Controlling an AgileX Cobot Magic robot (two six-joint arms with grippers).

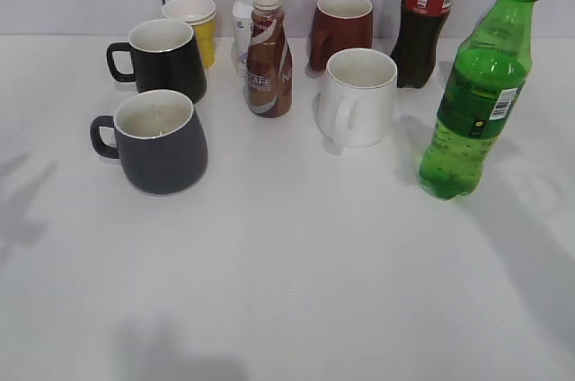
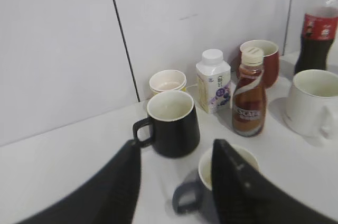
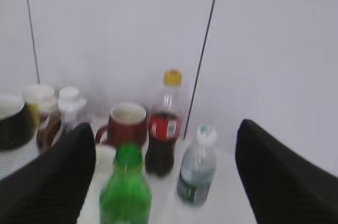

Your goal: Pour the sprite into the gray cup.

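Note:
The sprite [image 1: 476, 93], a tall green bottle with a green cap, stands upright at the right of the table; its top also shows in the right wrist view [image 3: 127, 187]. The gray cup [image 1: 160, 140], squat with an off-white inside and its handle to the left, stands front left; the left wrist view shows it [image 2: 208, 176] partly behind the right finger. My left gripper [image 2: 177, 147] is open above and in front of the cup. My right gripper [image 3: 166, 134] is open wide in front of and above the sprite. Neither gripper shows in the exterior view.
A glossy black mug [image 1: 163, 57], yellow cup [image 1: 193, 22], white carton [image 1: 243, 26], brown coffee bottle [image 1: 269, 53], red mug [image 1: 341, 29], white mug [image 1: 359, 96] and cola bottle [image 1: 424, 26] stand on the table. A water bottle [image 3: 196, 168] shows in the right wrist view.

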